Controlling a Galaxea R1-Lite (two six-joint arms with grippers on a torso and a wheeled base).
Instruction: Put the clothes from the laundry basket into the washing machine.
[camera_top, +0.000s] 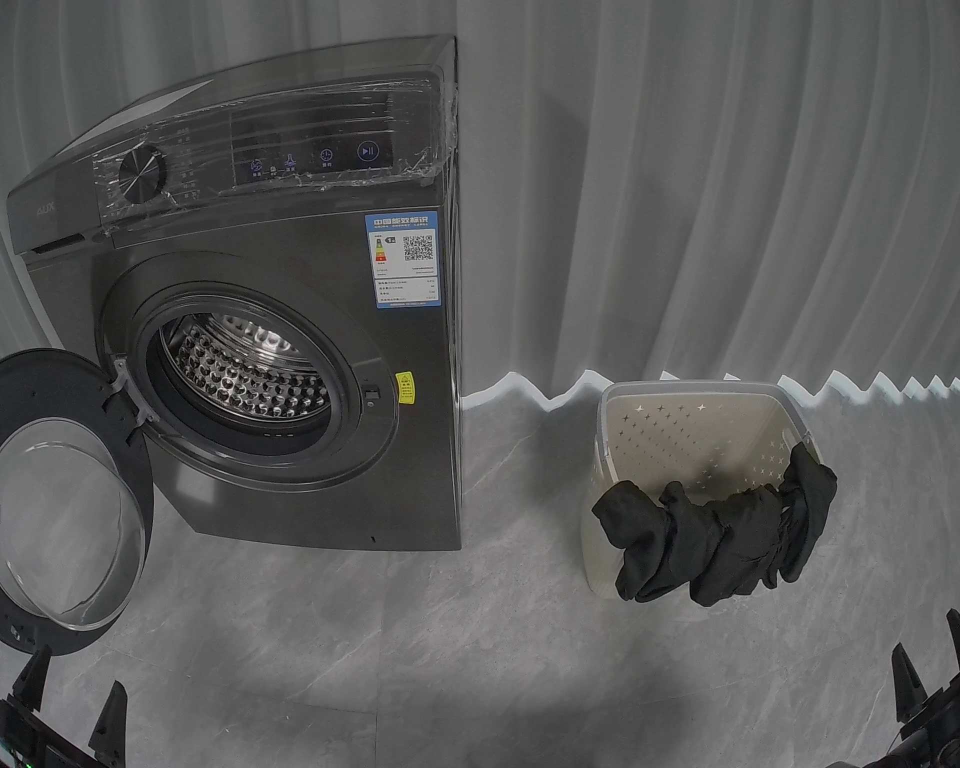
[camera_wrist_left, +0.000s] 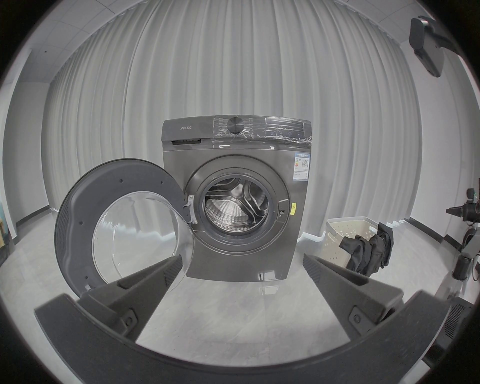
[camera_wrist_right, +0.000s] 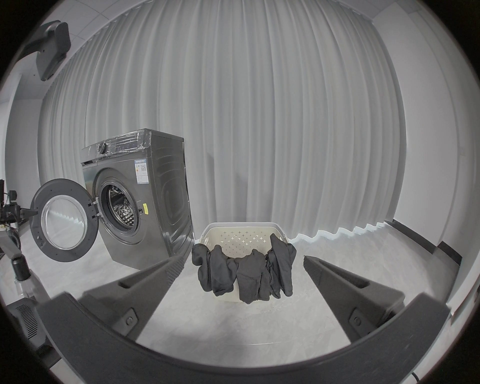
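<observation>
Head view: dark clothes (camera_top: 715, 535) hang over the near rim of the laundry basket (camera_top: 700, 395), far right on the floor (camera_top: 480, 650). The bundle's long axis runs left-right along that rim, and its right end climbs the right corner. The right gripper (camera_top: 928, 650) sits at the near right, jaws spread, holding nothing. The clothes lie ahead of it and slightly left. The left gripper (camera_top: 78, 680) is at the near left, jaws also spread and holding nothing, well apart from the basket. The right arm is clearly nearer, so I'd take the pick with it.

The washing machine (camera_top: 300, 250) stands far left with the drum (camera_top: 245, 375) exposed. Its door (camera_top: 70, 500) is swung out left, close to the left gripper.

Left wrist view: the left gripper (camera_wrist_left: 241, 260) faces the washing machine (camera_wrist_left: 240, 145) square on. The door (camera_wrist_left: 120, 220) hangs on the hinge side. The basket (camera_wrist_left: 345, 230) and clothes (camera_wrist_left: 367, 247) sit off to the machine's right.

Right wrist view: the right gripper (camera_wrist_right: 243, 260) lines up on the clothes (camera_wrist_right: 245, 275), which sit between the finger lines but farther off. The basket (camera_wrist_right: 240, 232) is behind them, and the machine (camera_wrist_right: 150, 200) and door (camera_wrist_right: 62, 220) are to the left.

In the way: mainly the basket's near wall under the cloth. On the carry to the drum, the machine's right front corner and the open door need watching.
</observation>
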